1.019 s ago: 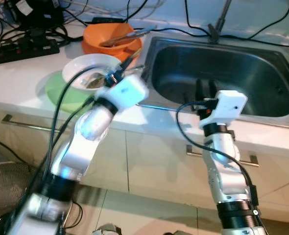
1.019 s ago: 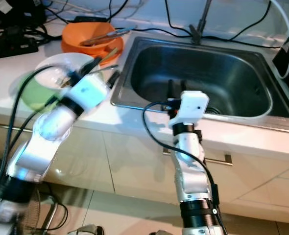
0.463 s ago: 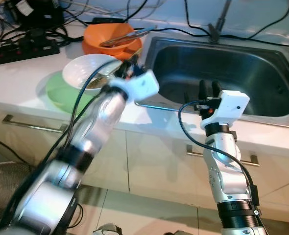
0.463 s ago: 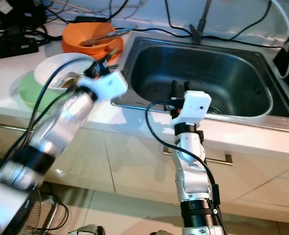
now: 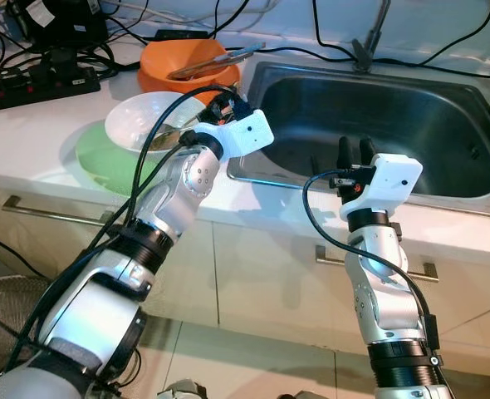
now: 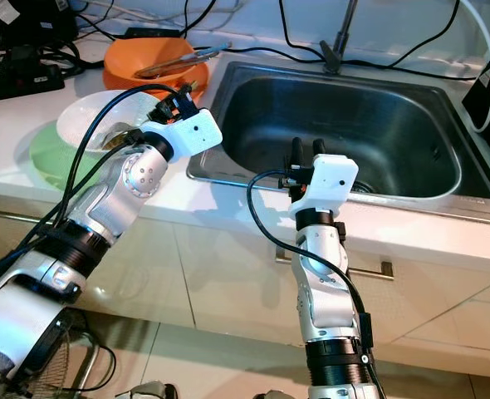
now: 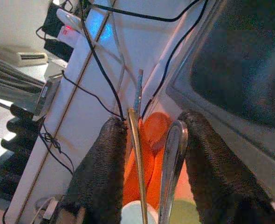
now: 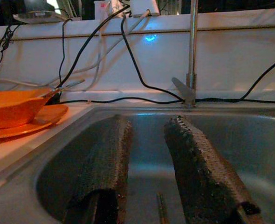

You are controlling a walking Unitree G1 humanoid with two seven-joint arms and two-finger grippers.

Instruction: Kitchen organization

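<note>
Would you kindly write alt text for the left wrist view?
The left gripper has its two black fingers spread, with a metal spoon and a thin utensil between them. Beyond lie an orange bowl, the sink rim and black cables.

The left gripper holds its two black fingers apart, with a spoon and a thin chopstick running between them. Beyond the fingertips sits the orange bowl on the white counter, black cables trailing across it. The sink lies dark alongside, just beside the bowl.
</note>
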